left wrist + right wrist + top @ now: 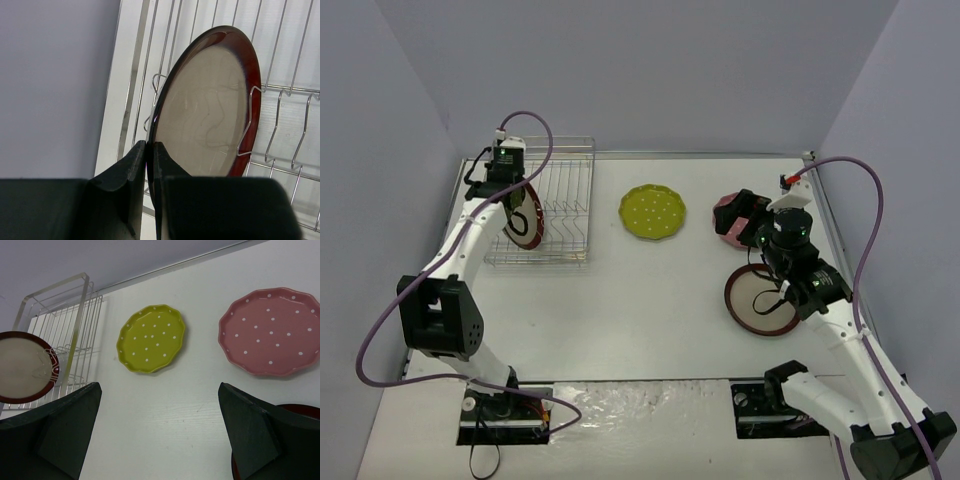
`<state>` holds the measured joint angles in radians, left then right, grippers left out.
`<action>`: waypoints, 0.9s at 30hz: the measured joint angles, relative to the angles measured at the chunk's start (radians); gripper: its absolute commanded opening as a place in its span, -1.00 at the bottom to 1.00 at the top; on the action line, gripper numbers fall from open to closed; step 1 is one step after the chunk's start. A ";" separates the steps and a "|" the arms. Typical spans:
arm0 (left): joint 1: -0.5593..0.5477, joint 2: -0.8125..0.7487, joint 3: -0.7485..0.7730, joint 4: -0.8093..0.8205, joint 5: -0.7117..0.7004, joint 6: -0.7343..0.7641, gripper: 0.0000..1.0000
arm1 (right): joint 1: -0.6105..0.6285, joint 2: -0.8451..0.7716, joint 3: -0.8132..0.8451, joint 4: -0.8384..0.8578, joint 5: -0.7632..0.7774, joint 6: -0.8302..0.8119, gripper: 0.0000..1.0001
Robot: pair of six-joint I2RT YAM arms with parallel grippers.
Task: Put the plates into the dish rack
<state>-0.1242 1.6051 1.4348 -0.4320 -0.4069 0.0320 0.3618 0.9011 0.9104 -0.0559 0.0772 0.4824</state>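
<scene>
At the upper left, inside the dish rack (565, 215), the left jaws pinch a red-rimmed plate (205, 105) by its rim, standing it on edge between the tines so it should stay up. On the right, the right jaws gape empty by the pink plate, behind the second red-rimmed plate (760, 300), likely next; the pink plate (272, 330) and the green plate (150, 337) lie flat on the bench (640, 330).

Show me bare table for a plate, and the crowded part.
Free: the middle of the table, between the dish rack, yellow-green plate and flat red-rimmed plate. Crowded: right side, around the pink plate and right gripper.
</scene>
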 measured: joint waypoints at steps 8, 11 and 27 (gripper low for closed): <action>-0.007 0.001 0.058 -0.014 -0.060 -0.014 0.02 | 0.000 0.000 0.000 0.000 -0.005 0.000 1.00; -0.007 -0.001 0.059 -0.013 -0.073 -0.015 0.04 | 0.000 0.000 0.000 0.000 -0.006 0.003 1.00; -0.101 -0.160 0.206 -0.103 0.017 -0.118 0.13 | 0.000 0.000 0.000 0.000 0.001 0.003 1.00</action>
<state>-0.2256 1.4449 1.6409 -0.5345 -0.3896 -0.0856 0.3618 0.9012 0.9104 -0.0563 0.0780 0.4858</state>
